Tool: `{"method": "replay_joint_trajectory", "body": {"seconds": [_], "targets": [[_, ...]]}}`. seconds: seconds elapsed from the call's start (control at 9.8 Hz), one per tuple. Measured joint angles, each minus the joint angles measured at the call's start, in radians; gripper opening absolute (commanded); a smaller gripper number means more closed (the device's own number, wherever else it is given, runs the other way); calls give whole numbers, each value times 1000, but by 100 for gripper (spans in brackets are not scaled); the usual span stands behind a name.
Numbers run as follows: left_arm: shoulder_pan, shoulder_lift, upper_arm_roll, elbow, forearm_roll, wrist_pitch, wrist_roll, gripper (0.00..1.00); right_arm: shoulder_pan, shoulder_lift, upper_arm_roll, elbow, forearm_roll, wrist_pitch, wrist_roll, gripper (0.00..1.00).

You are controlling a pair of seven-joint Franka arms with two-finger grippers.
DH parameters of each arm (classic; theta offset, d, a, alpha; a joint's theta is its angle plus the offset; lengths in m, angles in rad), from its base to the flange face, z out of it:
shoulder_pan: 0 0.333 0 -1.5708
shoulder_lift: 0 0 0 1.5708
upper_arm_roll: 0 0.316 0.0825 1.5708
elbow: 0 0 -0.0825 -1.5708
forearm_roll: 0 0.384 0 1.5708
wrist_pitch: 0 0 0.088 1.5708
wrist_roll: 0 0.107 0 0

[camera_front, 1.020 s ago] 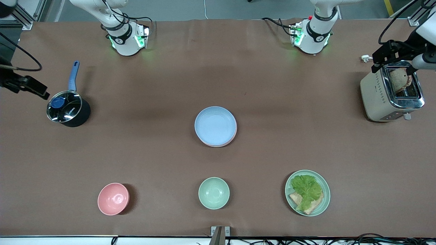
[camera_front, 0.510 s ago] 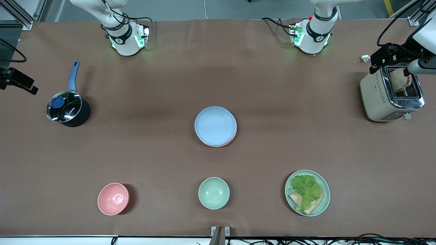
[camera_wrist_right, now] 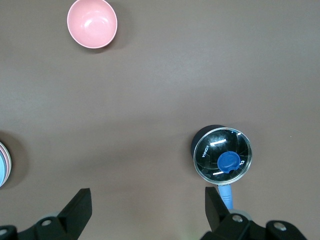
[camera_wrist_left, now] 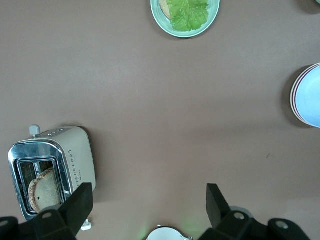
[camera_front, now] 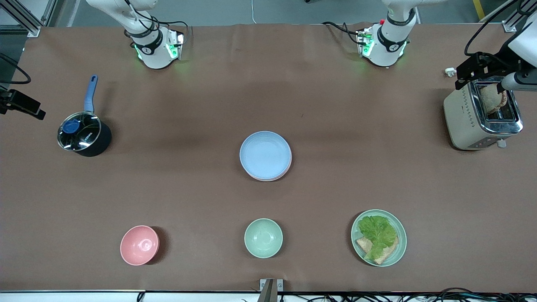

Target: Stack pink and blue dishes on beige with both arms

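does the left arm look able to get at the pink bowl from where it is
Probably not easily. The left hand hangs open over the toaster at its own end, while the pink bowl sits toward the right arm's end. Nothing blocks it, but the right hand is better placed.

Probably a robotics lab: two arm bases point(camera_front: 157, 48) bolted to a paper-covered table point(camera_front: 335, 126), aluminium framing point(camera_front: 25, 19), loose cables point(camera_front: 419, 295).

Even, bright overhead light falls across the brown table point(camera_front: 176, 188), leaving only soft, short shadows: one at about 3 o'clock of the pink bowl point(camera_front: 139, 245), another beside the black saucepan point(camera_front: 84, 135). Glare streaks the pan's glass lid point(camera_wrist_right: 223, 154) and the toaster's chrome top point(camera_front: 497, 102). Green status lights glow at both arm bases. All three views are sharp, without visible blur.
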Motion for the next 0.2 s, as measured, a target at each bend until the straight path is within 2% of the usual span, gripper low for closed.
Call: {"method": "replay_joint_trajectory", "body": {"seconds": [0.2], "targets": [[0, 0, 0, 3, 0, 0, 1, 100, 0, 0, 0, 0, 0, -2, 0, 100]]}}
